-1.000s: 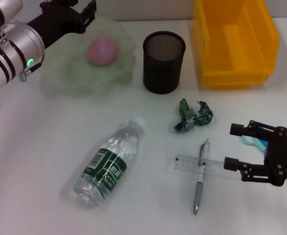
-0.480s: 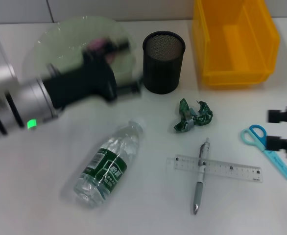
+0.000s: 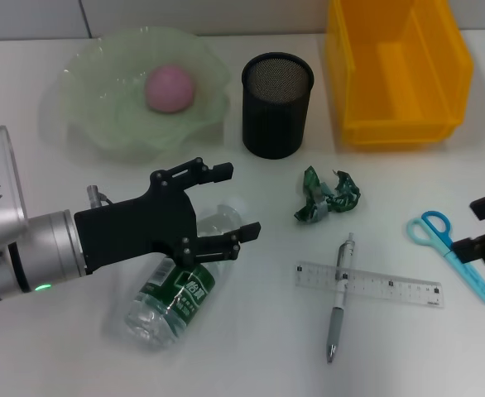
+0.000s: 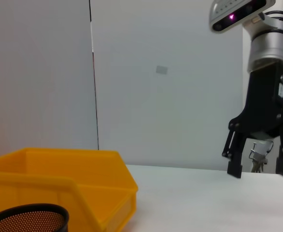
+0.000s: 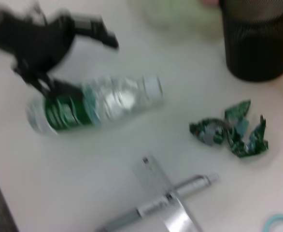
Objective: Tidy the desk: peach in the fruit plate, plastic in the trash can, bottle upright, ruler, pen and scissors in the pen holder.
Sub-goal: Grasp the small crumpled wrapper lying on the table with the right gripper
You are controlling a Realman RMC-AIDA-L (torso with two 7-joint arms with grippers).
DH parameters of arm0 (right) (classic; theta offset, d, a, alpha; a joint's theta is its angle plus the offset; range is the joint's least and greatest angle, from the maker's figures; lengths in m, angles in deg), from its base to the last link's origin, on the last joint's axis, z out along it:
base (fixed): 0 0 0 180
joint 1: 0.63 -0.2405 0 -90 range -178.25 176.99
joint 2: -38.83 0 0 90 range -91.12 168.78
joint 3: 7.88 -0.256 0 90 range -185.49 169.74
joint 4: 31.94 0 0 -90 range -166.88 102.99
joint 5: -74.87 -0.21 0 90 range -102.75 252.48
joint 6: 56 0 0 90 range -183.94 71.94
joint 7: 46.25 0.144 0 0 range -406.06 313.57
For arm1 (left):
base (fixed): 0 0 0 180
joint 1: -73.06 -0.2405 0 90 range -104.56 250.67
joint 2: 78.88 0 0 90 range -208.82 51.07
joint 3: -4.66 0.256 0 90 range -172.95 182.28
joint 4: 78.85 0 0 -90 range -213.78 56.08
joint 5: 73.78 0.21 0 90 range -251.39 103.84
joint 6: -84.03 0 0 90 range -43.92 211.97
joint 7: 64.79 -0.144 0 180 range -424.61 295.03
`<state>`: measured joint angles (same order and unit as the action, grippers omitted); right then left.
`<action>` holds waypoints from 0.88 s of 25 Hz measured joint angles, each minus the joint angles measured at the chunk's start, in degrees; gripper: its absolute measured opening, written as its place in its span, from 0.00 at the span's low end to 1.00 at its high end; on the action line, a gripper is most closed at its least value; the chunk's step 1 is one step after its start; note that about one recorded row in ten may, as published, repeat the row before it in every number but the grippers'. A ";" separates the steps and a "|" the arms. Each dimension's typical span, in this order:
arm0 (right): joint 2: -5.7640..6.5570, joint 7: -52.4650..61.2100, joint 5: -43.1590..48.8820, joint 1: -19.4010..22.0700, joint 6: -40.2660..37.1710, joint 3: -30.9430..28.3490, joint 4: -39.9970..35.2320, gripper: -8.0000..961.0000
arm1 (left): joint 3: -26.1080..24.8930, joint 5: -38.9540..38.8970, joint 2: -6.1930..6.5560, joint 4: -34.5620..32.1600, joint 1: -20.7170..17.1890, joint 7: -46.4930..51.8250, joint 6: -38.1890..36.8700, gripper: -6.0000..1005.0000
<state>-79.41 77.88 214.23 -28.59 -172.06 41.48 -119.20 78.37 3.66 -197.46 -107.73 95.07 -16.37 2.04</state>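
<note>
A clear water bottle [image 3: 172, 298] with a green label lies on its side on the white desk. My left gripper [image 3: 234, 203] is open above its neck, one finger on each side. The pink peach [image 3: 170, 88] sits in the green fruit plate [image 3: 102, 124]. Crumpled green plastic [image 3: 325, 197] lies mid-desk. A pen [image 3: 339, 302] lies across a clear ruler [image 3: 375, 285]. Blue scissors [image 3: 451, 248] lie at the right. My right gripper [image 3: 481, 227] is open and empty beside them. The black mesh pen holder [image 3: 276, 105] stands at the back.
A yellow bin [image 3: 396, 66] stands at the back right, next to the pen holder. In the right wrist view the bottle [image 5: 93, 104], plastic [image 5: 231, 130] and ruler [image 5: 165, 193] show. The left wrist view shows the right gripper [image 4: 258, 170] beyond the bin [image 4: 59, 179].
My left arm swung from the plate at the back left down over the bottle. My right gripper drew back to the right edge, uncovering the scissors.
</note>
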 joint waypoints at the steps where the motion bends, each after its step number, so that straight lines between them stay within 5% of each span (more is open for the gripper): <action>1: -0.23 2.26 2.73 -0.85 1.17 2.69 -0.94 0.87 | 0.00 0.00 0.00 0.00 0.00 0.00 0.00 0.86; 4: -0.67 14.93 13.44 -5.49 4.40 6.94 -0.85 0.87 | -0.29 -0.04 0.05 0.04 0.01 0.64 0.21 0.86; 9: -0.94 24.95 15.76 -8.10 8.28 9.98 0.78 0.87 | -0.60 -0.04 0.11 0.46 0.32 0.71 1.24 0.86; 15: -1.07 17.28 7.65 -3.11 23.56 21.91 2.08 0.87 | -0.59 0.03 0.12 0.49 0.42 0.69 2.31 0.85; 22: -1.25 19.01 5.15 -6.48 31.64 24.18 12.49 0.87 | -0.67 0.08 0.11 0.49 0.58 0.33 3.30 0.85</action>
<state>-80.66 96.89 219.38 -35.07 -140.43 65.66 -106.71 77.70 3.74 -197.35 -107.23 95.65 -16.04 5.34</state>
